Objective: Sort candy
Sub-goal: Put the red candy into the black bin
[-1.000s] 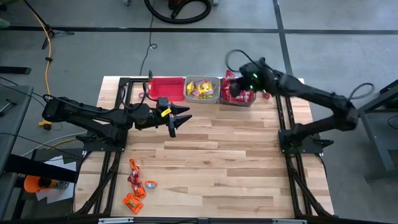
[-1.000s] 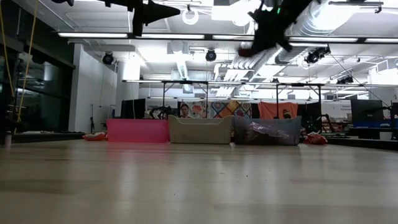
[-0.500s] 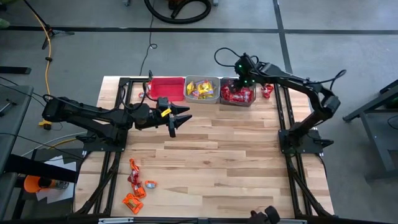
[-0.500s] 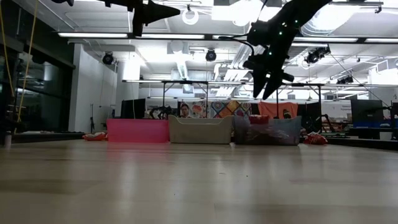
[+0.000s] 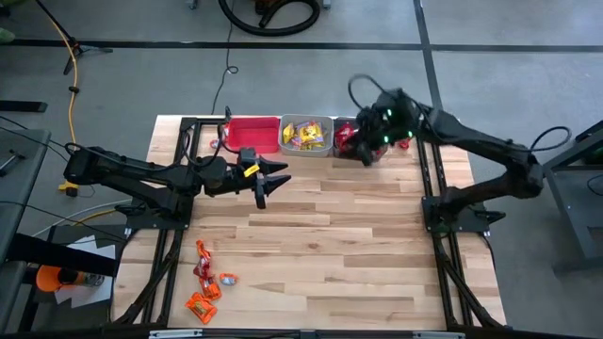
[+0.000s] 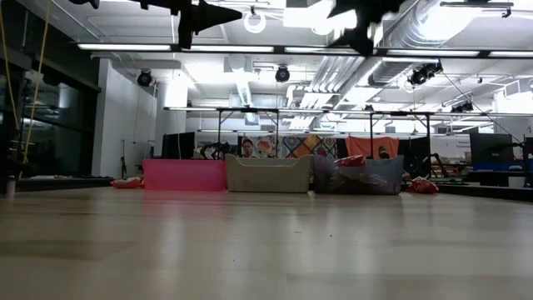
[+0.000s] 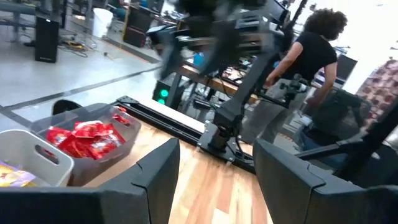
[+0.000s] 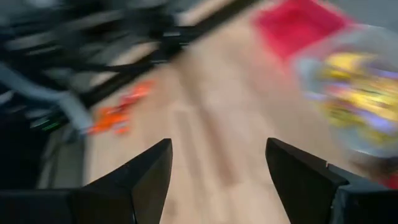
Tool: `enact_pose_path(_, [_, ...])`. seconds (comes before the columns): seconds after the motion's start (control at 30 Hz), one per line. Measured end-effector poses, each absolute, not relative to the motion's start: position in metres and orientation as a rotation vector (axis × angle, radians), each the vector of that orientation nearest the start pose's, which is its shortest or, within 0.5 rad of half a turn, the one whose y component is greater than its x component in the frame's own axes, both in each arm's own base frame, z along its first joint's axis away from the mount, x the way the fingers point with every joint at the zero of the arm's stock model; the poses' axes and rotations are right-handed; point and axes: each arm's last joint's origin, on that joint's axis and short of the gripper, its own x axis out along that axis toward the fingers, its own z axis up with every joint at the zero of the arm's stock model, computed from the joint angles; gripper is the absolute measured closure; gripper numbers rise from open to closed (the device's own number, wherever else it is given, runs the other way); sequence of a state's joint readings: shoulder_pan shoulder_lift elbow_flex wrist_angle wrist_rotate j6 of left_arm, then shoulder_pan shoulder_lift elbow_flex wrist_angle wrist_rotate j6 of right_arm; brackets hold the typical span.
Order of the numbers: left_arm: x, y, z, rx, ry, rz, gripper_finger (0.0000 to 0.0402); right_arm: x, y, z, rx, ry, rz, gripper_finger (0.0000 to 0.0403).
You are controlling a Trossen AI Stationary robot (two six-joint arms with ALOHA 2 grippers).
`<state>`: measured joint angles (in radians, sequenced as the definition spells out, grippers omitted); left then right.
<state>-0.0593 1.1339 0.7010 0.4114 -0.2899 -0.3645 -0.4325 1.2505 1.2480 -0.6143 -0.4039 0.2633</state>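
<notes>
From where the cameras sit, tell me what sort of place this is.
Most likely a robotics lab or workshop. The wooden table stands on a bare concrete floor. Exposed ducts and strip lights run overhead, more work tables stand behind, and a person is among equipment.

High cam looks straight down, low cam level across table (image 5: 320,245); both catch bins (image 5: 306,135).

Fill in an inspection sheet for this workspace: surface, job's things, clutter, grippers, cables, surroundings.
Surface: wooden table.
Job's things: loose candy at the near left corner; yellow candies in the clear bin, red candies in the dark bin; red bin looks empty.
Clutter: nothing seen.
Grippers: left gripper open, empty, over the table; right gripper open, empty, by the dark bin.
Cables: yellow cable on the floor.
Surroundings: a person beyond the right side of the table.
</notes>
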Motion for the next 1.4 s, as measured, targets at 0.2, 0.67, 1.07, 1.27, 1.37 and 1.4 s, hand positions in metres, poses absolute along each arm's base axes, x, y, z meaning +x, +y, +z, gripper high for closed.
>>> enact_pose_path(0.2, [0.252,-0.008,0.292,-0.361,-0.011,0.171,0.0211,0.261,-0.024,0.376,0.395,0.459,0.097,0.0149])
enact_pose_path(0.67, [0.252,-0.011,0.293,-0.302,0.003,0.088,0.0211,0.286,0.016,0.364,0.285,0.446,0.055,0.0149])
enact_pose_path(1.07, [0.252,-0.01,0.293,-0.314,0.001,0.11,0.0211,0.256,0.064,0.338,0.58,0.869,0.076,0.0149])
enact_pose_path(1.27, [0.246,-0.014,0.309,-0.387,0.182,0.013,0.0211,0.263,0.063,0.344,0.493,0.722,-0.023,0.0149])
enact_pose_path(1.37, [0.239,-0.023,0.308,-0.466,0.51,0.007,0.0211,0.266,0.054,0.344,0.449,0.696,-0.061,0.0149])
enact_pose_path(1.4, [0.236,-0.028,0.307,-0.492,0.612,0.014,0.0211,0.267,0.05,0.344,0.438,0.689,-0.076,0.0149])
